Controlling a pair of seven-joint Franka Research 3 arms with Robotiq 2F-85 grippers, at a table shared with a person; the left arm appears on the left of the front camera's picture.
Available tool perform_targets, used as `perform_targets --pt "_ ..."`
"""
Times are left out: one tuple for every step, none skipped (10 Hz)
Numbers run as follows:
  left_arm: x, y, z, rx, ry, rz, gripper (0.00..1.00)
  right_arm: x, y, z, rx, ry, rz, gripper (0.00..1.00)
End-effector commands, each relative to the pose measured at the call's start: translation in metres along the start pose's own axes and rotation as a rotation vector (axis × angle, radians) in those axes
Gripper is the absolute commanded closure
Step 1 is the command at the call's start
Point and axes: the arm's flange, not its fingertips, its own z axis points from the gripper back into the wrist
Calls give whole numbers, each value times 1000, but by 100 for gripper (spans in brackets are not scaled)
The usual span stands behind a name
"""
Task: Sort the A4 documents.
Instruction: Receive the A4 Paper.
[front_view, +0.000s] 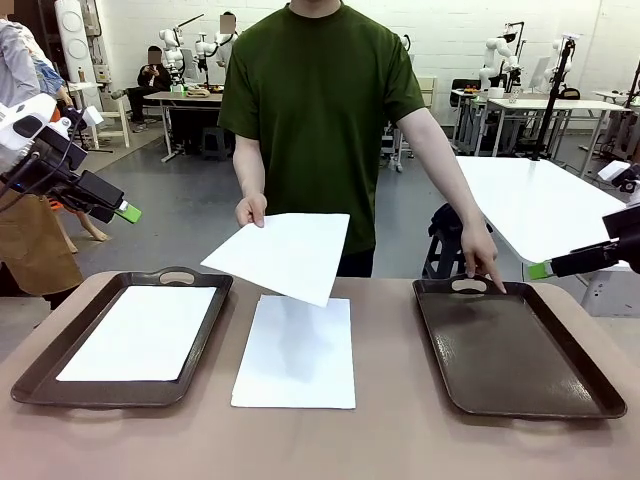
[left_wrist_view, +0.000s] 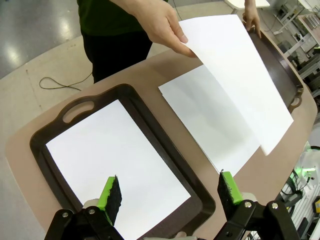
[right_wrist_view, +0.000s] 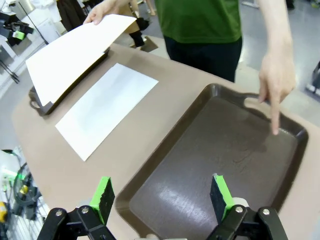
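Judging by the person's finger (front_view: 482, 262) pressed on the far rim of the empty tray (front_view: 520, 350), the sheet held out (front_view: 285, 255) in their other hand (front_view: 252, 210) is meant for that tray. I'd take it by a free corner, away from their fingers, and carry it level, since thin paper droops and slides. It hangs in the air over the middle of the table, above a second sheet (front_view: 297, 350) lying flat a gap away from the empty tray. A third sheet (front_view: 140, 332) fills another tray (front_view: 40, 375), close beside the second sheet. The right gripper (right_wrist_view: 160, 190) hovers over the empty tray's near end, spread wide and holding nothing. The left gripper (left_wrist_view: 168, 187) hangs far from it, equally wide and bare.
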Motion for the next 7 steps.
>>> perform_targets --pt "1 0 1 13 -4 -6 0 3 -13 -24 152 18 -174 0" --pt "1 0 1 13 -4 -6 0 5 -12 -43 213 20 -273 0" --pt "1 0 1 13 -4 -6 0 9 -8 -62 269 32 -360 0" --pt "1 0 1 13 -4 -6 0 14 0 -83 346 57 -450 0" --pt "1 0 1 13 -4 -6 0 19 10 -106 443 95 -544 0" --pt "1 0 1 13 -4 -6 0 24 20 -133 518 132 -633 0" --pt "1 0 1 13 -4 -6 0 27 29 -158 569 153 -689 0"
